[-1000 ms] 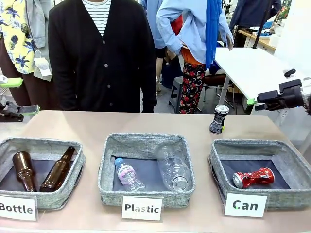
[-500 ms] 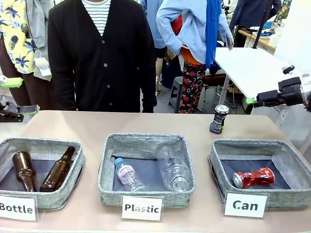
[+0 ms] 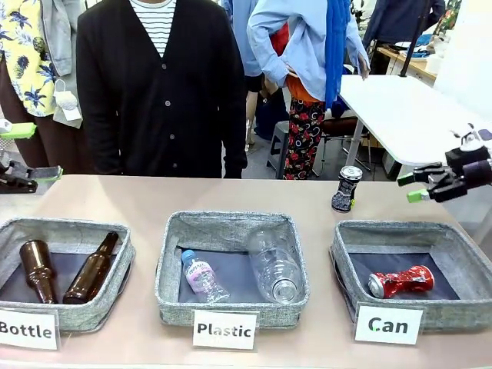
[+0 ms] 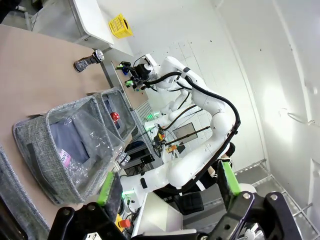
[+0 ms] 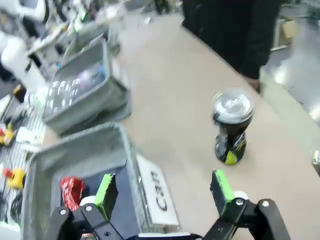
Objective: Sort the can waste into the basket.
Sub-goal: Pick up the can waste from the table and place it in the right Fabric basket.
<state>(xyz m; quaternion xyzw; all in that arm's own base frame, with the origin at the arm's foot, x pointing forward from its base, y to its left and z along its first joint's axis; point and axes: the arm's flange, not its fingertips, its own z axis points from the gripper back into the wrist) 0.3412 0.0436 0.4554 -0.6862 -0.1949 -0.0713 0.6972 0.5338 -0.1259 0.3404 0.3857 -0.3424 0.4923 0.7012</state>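
A: What sits closest on the table?

B: Three grey baskets in a row. The right one, the basket (image 3: 460, 244) signed "Can", holds the crushed red can (image 3: 400, 281) lying on its side on the dark lining. The middle basket (image 3: 231, 227), signed "Plastic", has two clear plastic bottles (image 3: 273, 266), and the left basket (image 3: 69, 231), signed "Bottle", has two brown glass bottles (image 3: 91, 268).

A: And the other can?

B: The dark patterned can (image 3: 346, 189) stands upright on the bare table (image 3: 154, 200), beyond the "Can" basket's far left corner and apart from it.

A: Where are the grippers?

B: The right gripper (image 3: 415, 187) hangs above the table's right edge, to the right of the dark can and not touching it, jaws spread wide and empty. Its wrist view shows that can (image 5: 230, 127) ahead in line with the right green pad. The left gripper (image 4: 167, 187) sits at the far left edge, jaws wide, nothing held.

A: Behind the table?

B: A person in a dark cardigan (image 3: 157, 84) stands at the far side
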